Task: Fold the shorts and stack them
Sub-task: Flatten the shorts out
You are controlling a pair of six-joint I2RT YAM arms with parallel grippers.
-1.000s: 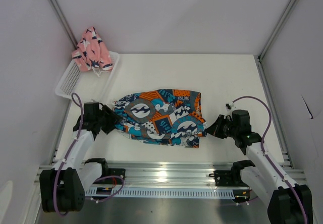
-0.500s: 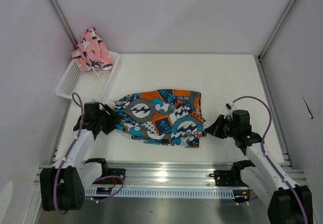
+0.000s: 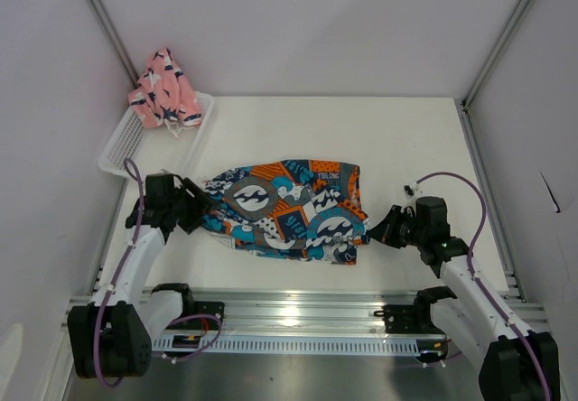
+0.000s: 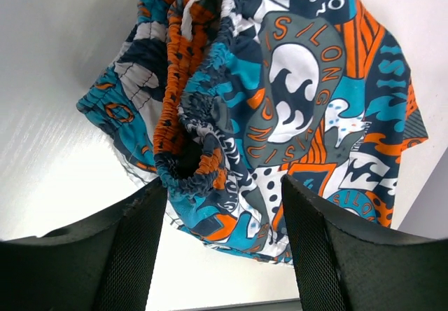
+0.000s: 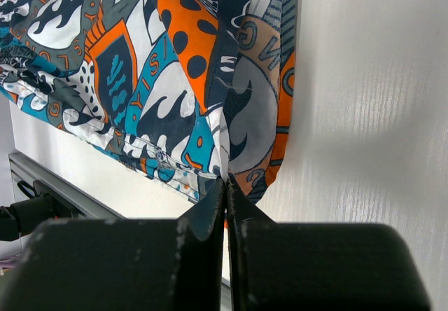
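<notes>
Folding of the first pair looks to be the step in hand: the printed shorts (image 3: 287, 209) lie spread flat on the table (image 3: 406, 139), between the two arms, not yet folded. Their long axis runs left to right across the table, with the gathered waistband (image 4: 189, 115) pointing toward the left gripper (image 3: 200, 209) and the leg hems (image 5: 210, 143) toward the right gripper (image 3: 375, 229). The left gripper's jaws stand apart, held just short of the waistband with the bunched elastic between and ahead of them, nothing gripped. The right gripper's jaws are pressed together at the near right corner of the fabric, and seem to pinch the hem edge there. By my judgement the next move calls for the left jaws to advance and close on the waistband, so both ends can be lifted and one brought over the other. The pink shorts (image 3: 163, 89) sit heaped at the far end of the white basket (image 3: 126, 144), well apart at the far left, awaiting their turn.
</notes>
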